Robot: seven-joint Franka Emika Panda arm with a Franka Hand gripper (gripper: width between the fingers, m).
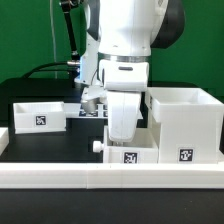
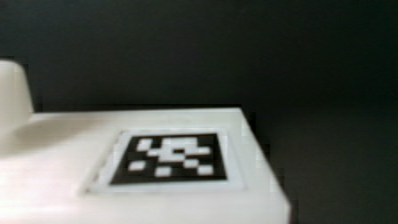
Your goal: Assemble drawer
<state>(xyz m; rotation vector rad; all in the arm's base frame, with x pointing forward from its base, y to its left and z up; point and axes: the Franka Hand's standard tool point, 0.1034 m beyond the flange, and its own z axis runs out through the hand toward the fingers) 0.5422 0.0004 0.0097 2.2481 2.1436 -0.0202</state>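
In the exterior view a low white tray [image 1: 128, 153] with a tag on its front wall and a small knob on its left side stands near the front. My gripper [image 1: 121, 138] reaches down into or onto it. Its fingertips are hidden behind the tray wall, so I cannot tell whether they are open or shut. A second low tray [image 1: 40, 116] stands apart at that view's left. The tall white housing [image 1: 186, 125] stands close at the right. The wrist view shows a blurred white part [image 2: 107, 190] with a tag [image 2: 173, 158] very close up, and no fingers.
A long low white rail [image 1: 110, 180] runs along the front, just before the tray and housing. The marker board [image 1: 90, 112] lies behind the gripper on the black table. Cables hang at the back left.
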